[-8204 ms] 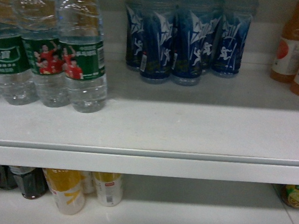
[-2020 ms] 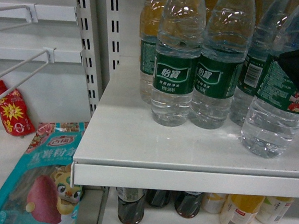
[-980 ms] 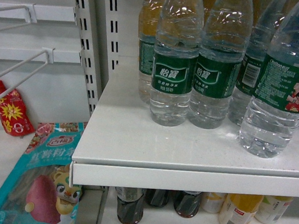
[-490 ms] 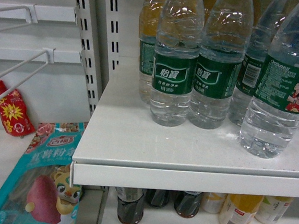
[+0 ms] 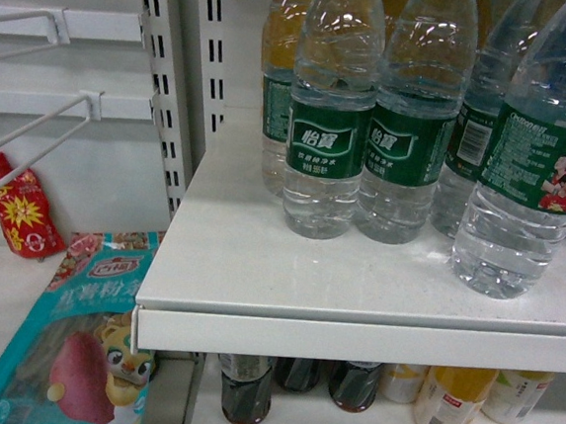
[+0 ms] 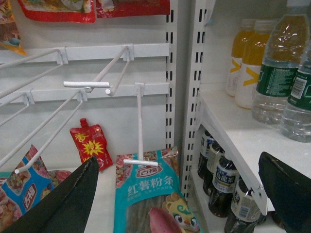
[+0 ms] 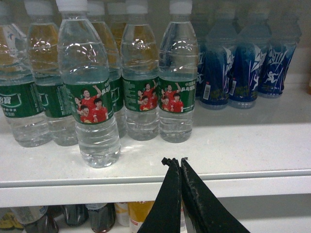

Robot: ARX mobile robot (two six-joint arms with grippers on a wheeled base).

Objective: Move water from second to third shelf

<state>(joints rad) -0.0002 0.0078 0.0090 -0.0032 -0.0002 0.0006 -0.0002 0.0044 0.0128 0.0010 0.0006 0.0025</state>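
Several water bottles with green labels stand on the white shelf (image 5: 357, 278). One water bottle (image 5: 535, 165) with red-shirted figures stands forward of the row; in the right wrist view this bottle (image 7: 90, 97) is left of and beyond my right gripper (image 7: 176, 161). That gripper is shut on nothing, with its tips just before the shelf's front edge (image 7: 243, 182). My left gripper (image 6: 177, 194) is open and empty, hanging left of the shelf over a teal snack bag (image 6: 150, 194). Neither gripper shows in the head view.
Blue-labelled bottles (image 7: 243, 63) fill the shelf's right part. Orange drinks (image 6: 245, 63) stand at the back. Dark tea bottles (image 5: 248, 388) and yellow bottles (image 5: 450, 400) sit on the shelf below. Wire hooks (image 6: 97, 85), a red pouch (image 5: 16, 208) and a slotted post (image 5: 175, 84) lie left.
The head view has swung left along the shelf. Two seconds ago a dark gripper covered the front right bottle; it has withdrawn and the bottle stands free. Nothing has moved over the last second.
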